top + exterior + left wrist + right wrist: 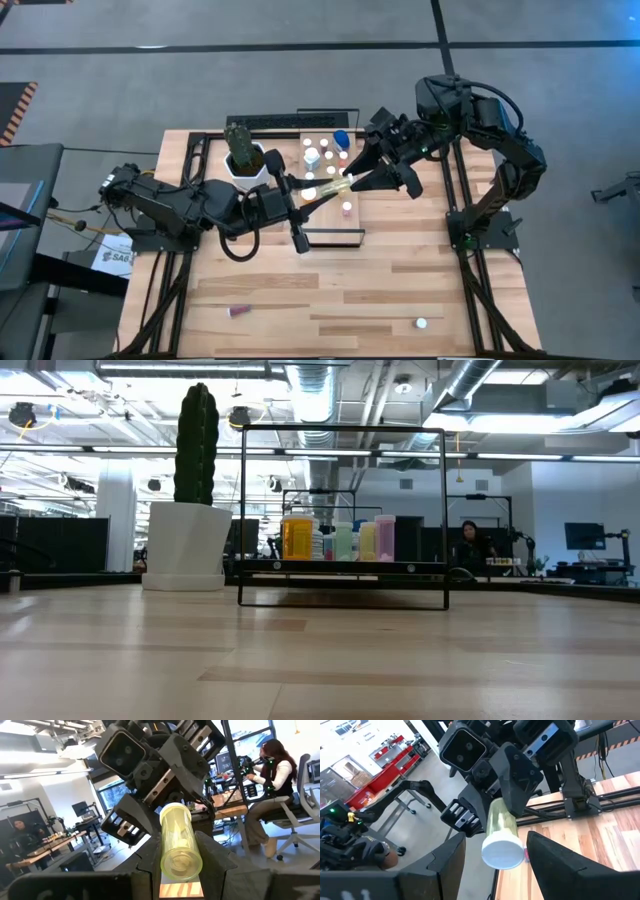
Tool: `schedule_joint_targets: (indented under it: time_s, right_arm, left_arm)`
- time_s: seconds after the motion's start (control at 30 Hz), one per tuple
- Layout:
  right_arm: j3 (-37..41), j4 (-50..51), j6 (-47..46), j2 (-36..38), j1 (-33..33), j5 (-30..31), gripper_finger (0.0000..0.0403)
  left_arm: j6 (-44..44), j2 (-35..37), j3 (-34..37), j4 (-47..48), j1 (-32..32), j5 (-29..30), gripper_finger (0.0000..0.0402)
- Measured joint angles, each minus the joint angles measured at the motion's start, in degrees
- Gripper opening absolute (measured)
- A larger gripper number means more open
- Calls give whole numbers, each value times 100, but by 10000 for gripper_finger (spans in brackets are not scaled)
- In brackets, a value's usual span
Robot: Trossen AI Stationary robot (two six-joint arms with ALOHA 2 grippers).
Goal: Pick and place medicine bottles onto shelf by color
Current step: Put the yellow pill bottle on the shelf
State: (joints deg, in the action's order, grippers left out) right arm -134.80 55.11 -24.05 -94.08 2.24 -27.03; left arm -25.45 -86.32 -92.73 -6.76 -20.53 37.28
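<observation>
You have both grippers meeting over the shelf (330, 236), with a yellow-green bottle (328, 187) spanning the gap between them. Your left gripper (181, 851) is clamped on the bottle's base end, its fingers (150, 857) pressed against both sides of the body. Your right gripper (495, 851) stands spread apart, its fingers (555, 860) flanking the white-capped end without touching it, as far as the right wrist view lets you judge. Just beyond your right gripper, more bottles (322, 153) stand on the shelf, with a blue one (342, 138) at the far edge. Close by your left gripper's forearm sits the cactus pot (245, 160). Well in front of both grippers, a reddish bottle (238, 311) and a white-capped bottle (421, 323) rest on the table (400, 290).
</observation>
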Motion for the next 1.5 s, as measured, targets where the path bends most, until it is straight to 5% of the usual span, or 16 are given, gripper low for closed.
schedule_joint_targets:
  time_s: [0.37, 1.07, 1.5]
  right_arm:
    - [0, -142, 2, 0, -73, 2, 233]
    - [-2, -174, -101, -251, -63, 10, 143]
    - [4, -129, -167, -199, 41, 20, 136]
  left_arm:
    - [-44, -2, 0, -57, 0, -8, 75]
    - [-44, -7, 4, 13, 68, 2, 75]
    - [-46, -7, 4, 59, 76, 71, 75]
